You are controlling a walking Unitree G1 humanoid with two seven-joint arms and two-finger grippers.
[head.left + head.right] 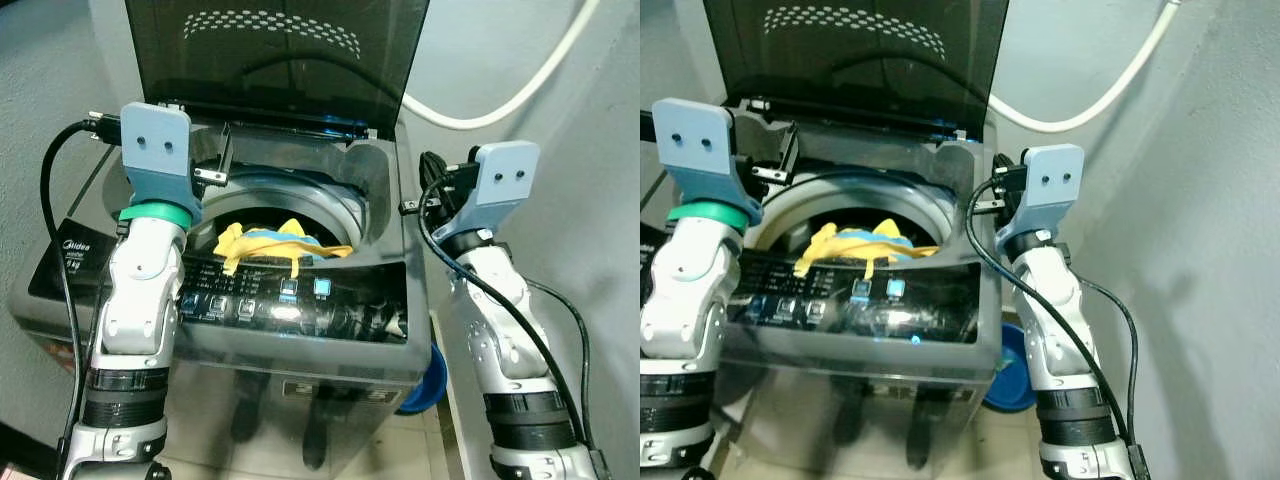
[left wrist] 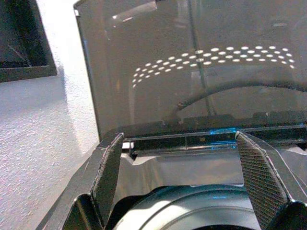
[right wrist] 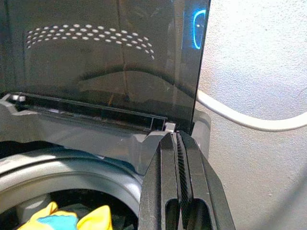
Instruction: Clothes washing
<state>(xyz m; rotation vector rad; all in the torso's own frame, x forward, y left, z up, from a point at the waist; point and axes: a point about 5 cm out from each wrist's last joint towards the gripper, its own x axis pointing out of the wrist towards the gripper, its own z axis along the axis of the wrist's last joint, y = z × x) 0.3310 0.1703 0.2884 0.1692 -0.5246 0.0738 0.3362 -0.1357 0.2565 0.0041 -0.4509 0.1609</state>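
Left wrist view: the left gripper [image 2: 192, 177] is held wide apart and empty over the washing machine [image 1: 300, 320]. Centrally, the yellow and blue clothes [image 1: 275, 245] are seen inside the drum, under the raised lid [image 1: 275, 50]. Rightward, the right gripper [image 3: 180, 182] is pressed together, empty, presumably ready for the lid.

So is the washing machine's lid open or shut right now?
Open. The dark lid stands raised behind the drum opening, and yellow and blue clothing shows inside the drum.
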